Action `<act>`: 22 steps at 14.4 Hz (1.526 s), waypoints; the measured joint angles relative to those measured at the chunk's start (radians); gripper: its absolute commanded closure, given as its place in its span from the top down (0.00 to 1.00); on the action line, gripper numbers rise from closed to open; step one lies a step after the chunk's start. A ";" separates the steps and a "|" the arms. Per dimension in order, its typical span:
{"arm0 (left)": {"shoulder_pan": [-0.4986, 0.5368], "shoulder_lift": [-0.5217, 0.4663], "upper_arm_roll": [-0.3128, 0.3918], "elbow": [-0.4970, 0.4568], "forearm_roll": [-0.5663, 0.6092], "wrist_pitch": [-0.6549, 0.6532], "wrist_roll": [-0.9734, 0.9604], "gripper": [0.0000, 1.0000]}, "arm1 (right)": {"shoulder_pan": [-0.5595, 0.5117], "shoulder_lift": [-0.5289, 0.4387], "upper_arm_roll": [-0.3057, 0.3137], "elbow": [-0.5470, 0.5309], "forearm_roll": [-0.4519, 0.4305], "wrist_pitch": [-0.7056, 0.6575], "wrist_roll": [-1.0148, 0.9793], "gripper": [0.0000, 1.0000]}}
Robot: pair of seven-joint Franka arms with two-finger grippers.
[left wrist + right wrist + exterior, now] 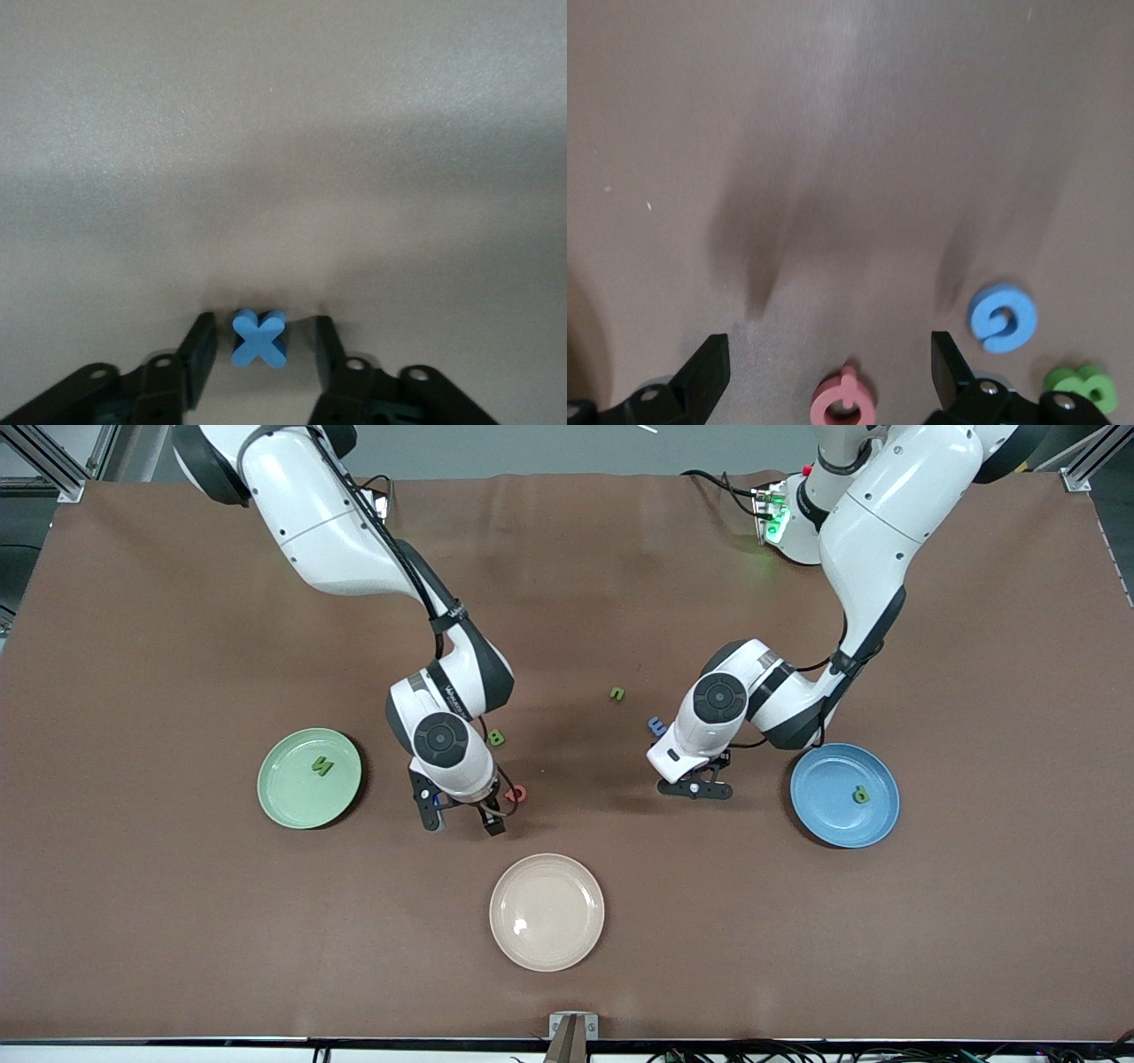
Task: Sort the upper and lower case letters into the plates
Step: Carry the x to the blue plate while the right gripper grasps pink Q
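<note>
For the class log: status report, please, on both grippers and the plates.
Left gripper open, straddling blue X on table. Right gripper open around pink letter. Green plate holds N; blue plate holds one green letter. Nothing in the way.

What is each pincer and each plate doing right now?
left pincer: open, low at the table, fingers either side of the blue x, not gripping.
right pincer: open, around the pink letter.
green plate: holds one green letter.
blue plate: holds one green letter.
beige plate: holds nothing.
</note>
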 measured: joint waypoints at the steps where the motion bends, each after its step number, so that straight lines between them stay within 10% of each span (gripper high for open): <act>1: 0.000 0.000 0.000 0.000 0.000 0.000 0.000 0.39 | 0.009 0.017 -0.001 0.018 -0.003 0.000 0.020 0.97; 8: 0.001 -0.003 -0.002 0.000 0.000 0.003 0.000 0.16 | 0.057 0.047 -0.004 0.051 -0.018 -0.002 0.070 0.72; 15: 0.008 -0.020 0.001 -0.001 0.003 -0.015 0.000 0.11 | 0.061 0.047 -0.007 0.057 -0.032 -0.002 0.070 0.02; 22: 0.105 -0.209 -0.021 0.007 0.005 -0.216 0.128 0.11 | 0.004 0.019 -0.029 0.087 -0.051 -0.160 -0.080 0.00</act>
